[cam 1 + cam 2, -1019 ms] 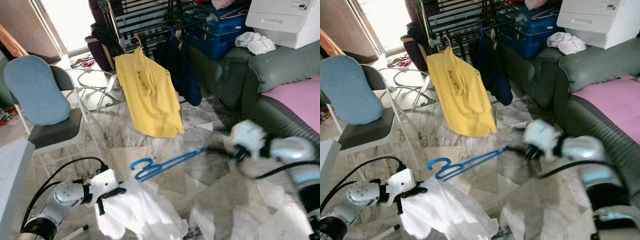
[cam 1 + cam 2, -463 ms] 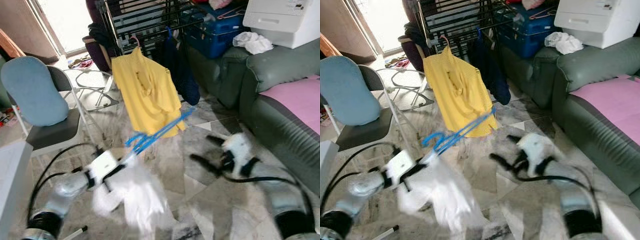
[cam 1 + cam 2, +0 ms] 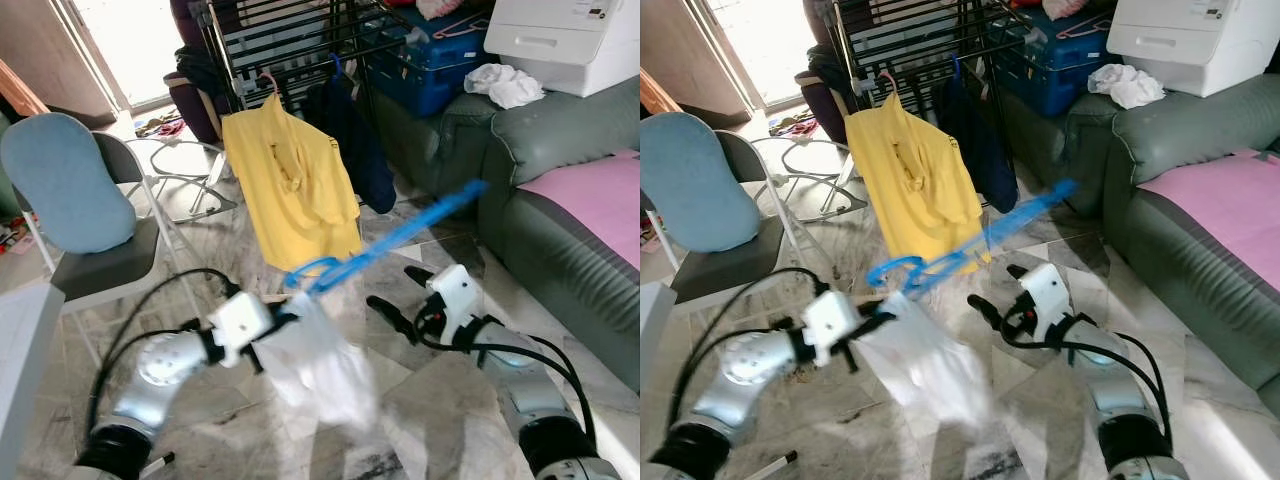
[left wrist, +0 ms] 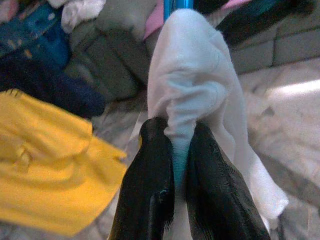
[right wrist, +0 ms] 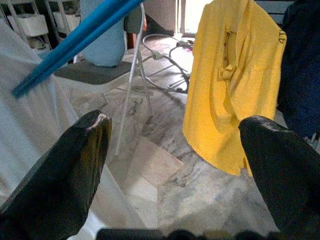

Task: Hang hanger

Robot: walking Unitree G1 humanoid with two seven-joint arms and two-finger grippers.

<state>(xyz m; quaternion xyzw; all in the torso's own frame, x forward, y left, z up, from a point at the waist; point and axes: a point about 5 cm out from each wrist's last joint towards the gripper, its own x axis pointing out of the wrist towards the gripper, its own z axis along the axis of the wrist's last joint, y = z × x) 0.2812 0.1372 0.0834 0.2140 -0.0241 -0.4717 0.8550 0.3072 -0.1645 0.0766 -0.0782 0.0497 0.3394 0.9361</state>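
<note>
Blue hanger (image 3: 385,240) is up in the air in front of me, with a white garment (image 3: 320,360) draped off its lower end. Its long axis runs on a diagonal: hook end low and toward my left, near the white cloth, and the far arm tip high and toward my right, pointing at the green sofa (image 3: 560,160). My left gripper (image 4: 172,165) has it; in the left wrist view both black fingers (image 4: 152,165) are pinched close together on bunched white fabric with a sliver of blue between them, so I judge I'm clamping the hanger through the cloth near its hook end.

My right gripper (image 3: 395,300) sits just below and beside the hanger's middle, not touching it. Its fingers are spread wide with nothing between them; in the right wrist view the blue bar crosses above one finger.

The drying rack (image 3: 290,40) is beyond the hanger, well apart, up and slightly to my left. A yellow shirt (image 3: 295,185) and a dark garment (image 3: 355,140) already hang on it. The hook (image 3: 305,272) curls near my left gripper, in front of the yellow shirt's hem from this angle; I can't tell its exact facing.

The left arm is the one carrying, so I think the next move needs the hook end raised and pushed forward toward a rack bar. Risk: the hanger is gripped through the cloth, so it may swivel.

Blue chair (image 3: 70,200) stands to my left.
</note>
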